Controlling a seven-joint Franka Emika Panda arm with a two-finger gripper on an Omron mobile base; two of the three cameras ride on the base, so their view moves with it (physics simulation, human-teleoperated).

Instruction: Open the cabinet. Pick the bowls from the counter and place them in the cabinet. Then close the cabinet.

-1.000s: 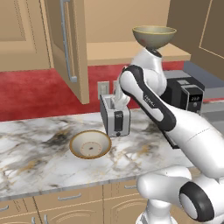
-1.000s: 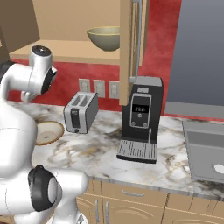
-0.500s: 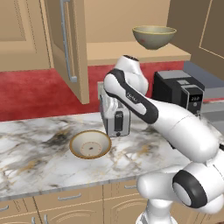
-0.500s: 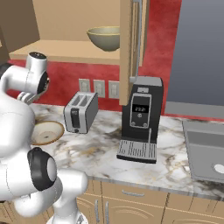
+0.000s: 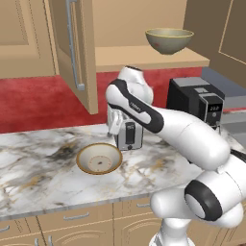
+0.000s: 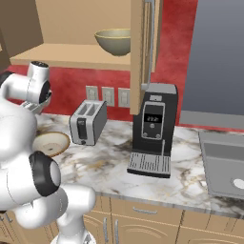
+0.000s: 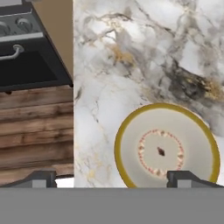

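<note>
Cabinet (image 5: 144,29) open, olive bowl (image 5: 169,40) already on its shelf; tan bowl (image 5: 99,159) left on the tabletop (image 5: 38,168), just in front of the toaster (image 5: 129,135) and not far from the front edge. Hand (image 7: 111,177) above that bowl with jaws wide and nothing held.

Step in hand, by judgement: reaching down for the tan bowl. Seen from the hand, bowl sits off to one side, one fingertip (image 7: 186,178) over its rim and the other (image 7: 41,178) out past the tabletop's edge. Best to shift across so the rim falls between the fingers, then lower straight and pinch the rim wall, not the cream centre. A shallow bowl may tip or slide if pressed from above.

Room: open marble to the left of the bowl, toward the stove (image 7: 26,48) beyond the tabletop's end. Toaster close behind, so little room that way. Left door (image 5: 72,48) hangs out over the tabletop; lift path to the shelf should pass right of it, clear of the olive bowl.
</note>
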